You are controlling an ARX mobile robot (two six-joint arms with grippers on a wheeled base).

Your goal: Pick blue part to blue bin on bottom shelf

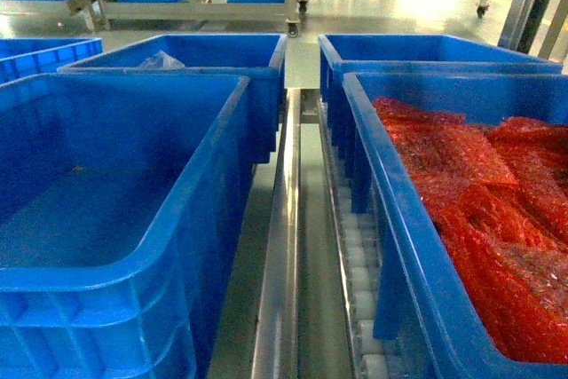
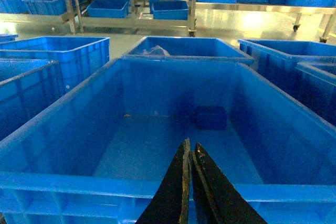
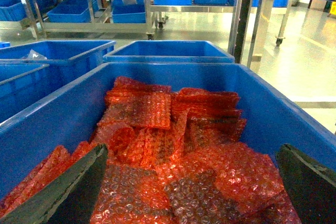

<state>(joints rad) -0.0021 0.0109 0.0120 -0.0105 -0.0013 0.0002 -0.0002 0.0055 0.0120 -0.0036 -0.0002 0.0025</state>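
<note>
On the floor of the near left blue bin (image 2: 63, 179) lies the blue part (image 2: 211, 117), a small dark-blue matte block by the far wall. Left gripper (image 2: 190, 153) hovers above, black fingers pressed together, empty. Right gripper (image 3: 191, 182) is spread wide over red bubble-wrap pouches (image 3: 173, 145). A shiny steel centre divider (image 1: 282, 246) and white roller tracks (image 1: 355, 255) separate the bins.
</note>
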